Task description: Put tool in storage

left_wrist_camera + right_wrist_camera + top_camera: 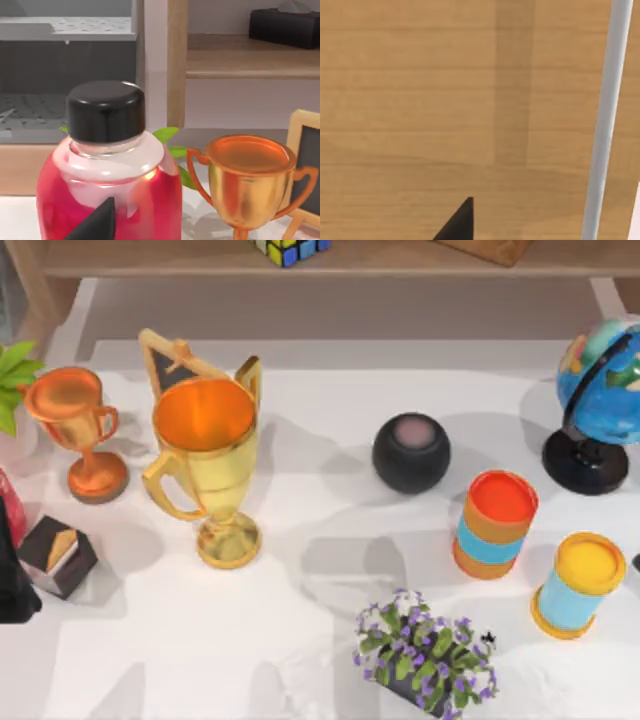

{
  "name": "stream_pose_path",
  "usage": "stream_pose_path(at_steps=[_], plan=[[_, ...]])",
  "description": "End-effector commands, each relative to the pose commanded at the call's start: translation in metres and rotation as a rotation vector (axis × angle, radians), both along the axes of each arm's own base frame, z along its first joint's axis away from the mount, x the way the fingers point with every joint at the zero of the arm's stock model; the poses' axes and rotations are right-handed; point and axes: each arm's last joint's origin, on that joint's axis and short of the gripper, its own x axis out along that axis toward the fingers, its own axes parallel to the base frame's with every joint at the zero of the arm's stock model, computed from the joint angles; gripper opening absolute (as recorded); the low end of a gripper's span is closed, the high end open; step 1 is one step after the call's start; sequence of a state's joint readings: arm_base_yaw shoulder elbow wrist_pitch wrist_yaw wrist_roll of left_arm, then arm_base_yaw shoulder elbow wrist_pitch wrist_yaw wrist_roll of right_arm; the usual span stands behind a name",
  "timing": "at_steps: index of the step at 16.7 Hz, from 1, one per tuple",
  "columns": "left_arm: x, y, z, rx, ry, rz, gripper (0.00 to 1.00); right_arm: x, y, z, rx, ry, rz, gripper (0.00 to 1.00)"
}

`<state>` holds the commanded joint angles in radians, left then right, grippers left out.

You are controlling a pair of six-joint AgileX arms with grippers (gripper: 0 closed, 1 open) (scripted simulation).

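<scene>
**A:** Where's the left gripper [95,224] at?

**B:** Close up on the red bottle [60,200] by the table's [300,540] left edge. The copper trophy [250,175] is just beside the bottle. Released or clenched, I honestly can't tell.

**A:** And the right gripper [457,222]?

**B:** It's facing a wooden panel [420,100] with a grey pole [605,125] next to it. Same deal, can't tell its state.

**A:** And the tool?

**B:** Can't tell which thing that is. There's a wooden shelf [400,258] along the far edge.

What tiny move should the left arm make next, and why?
Probably ease the left tool slightly forward toward the red bottle: it stands upright right in front of that tool, black cap on, with the copper trophy beside it.
</scene>
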<state>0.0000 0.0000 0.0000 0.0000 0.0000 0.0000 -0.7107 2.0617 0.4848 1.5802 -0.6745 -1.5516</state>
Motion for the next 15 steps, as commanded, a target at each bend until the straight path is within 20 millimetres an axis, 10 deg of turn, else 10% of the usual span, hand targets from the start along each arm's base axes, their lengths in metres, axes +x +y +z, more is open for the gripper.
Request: stream_pose_path(at_steps=[15], plan=[[0.000, 0.000, 0.000, 0.000, 0.000, 0.000, 1.00, -0.019, 0.000, 0.000, -0.001, -0.001, 0.001, 1.00]])
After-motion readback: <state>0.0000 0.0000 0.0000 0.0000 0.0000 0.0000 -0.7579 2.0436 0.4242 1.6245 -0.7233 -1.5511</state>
